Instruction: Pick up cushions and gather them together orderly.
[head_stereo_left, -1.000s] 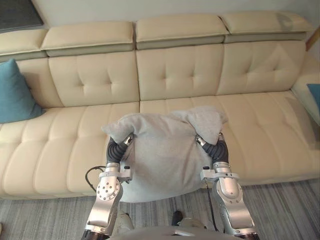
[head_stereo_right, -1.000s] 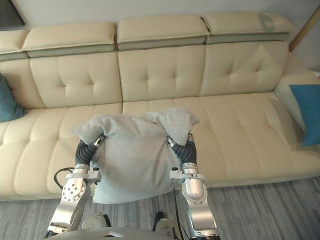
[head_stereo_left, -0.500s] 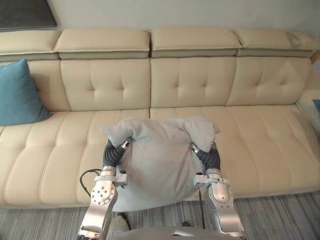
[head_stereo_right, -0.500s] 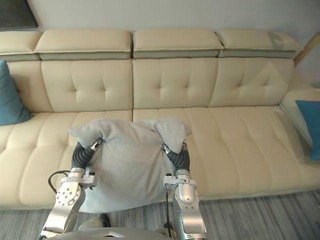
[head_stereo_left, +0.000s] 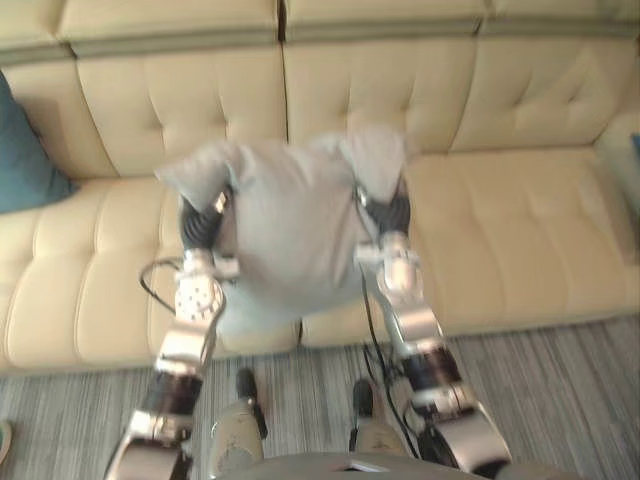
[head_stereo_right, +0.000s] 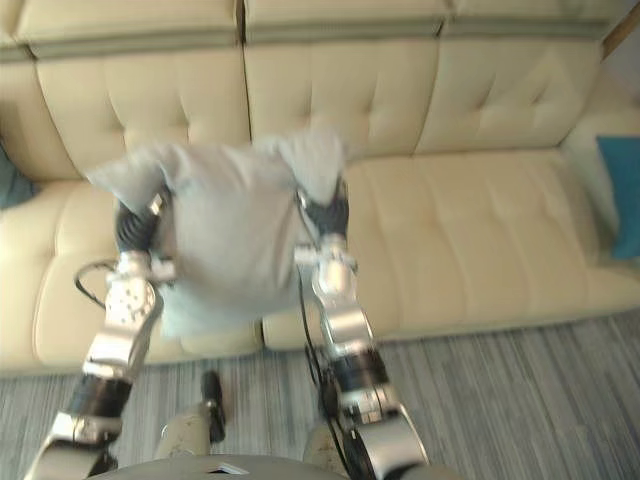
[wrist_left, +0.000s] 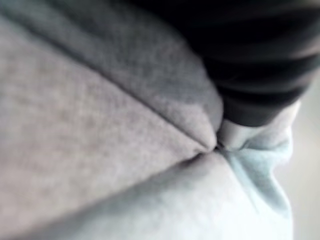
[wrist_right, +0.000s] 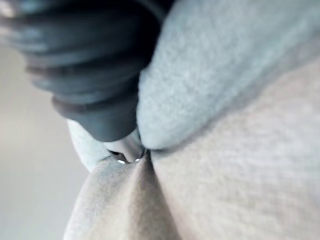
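A grey cushion (head_stereo_left: 285, 230) hangs in the air in front of the cream sofa (head_stereo_left: 500, 220), over the seat's front edge. My left hand (head_stereo_left: 200, 225) is at its upper left corner and my right hand (head_stereo_left: 392, 215) at its upper right corner, each buried in the fabric up to the dark cover. In the left wrist view the grey cushion (wrist_left: 100, 150) creases right where the left hand's cover (wrist_left: 250, 65) ends. The right wrist view shows the same fold of the cushion (wrist_right: 240, 100) against the right hand's cover (wrist_right: 90, 65). A blue cushion (head_stereo_left: 25, 150) leans on the sofa's far left.
A second blue cushion (head_stereo_right: 622, 190) lies at the sofa's right end. The seat (head_stereo_left: 520, 230) to the right of the grey cushion is bare. A grey striped rug (head_stereo_left: 570, 390) covers the floor before the sofa.
The camera has tipped down and the whole picture has shifted. Both arms reach further out, and the grey cushion is carried forward toward the sofa's backrest.
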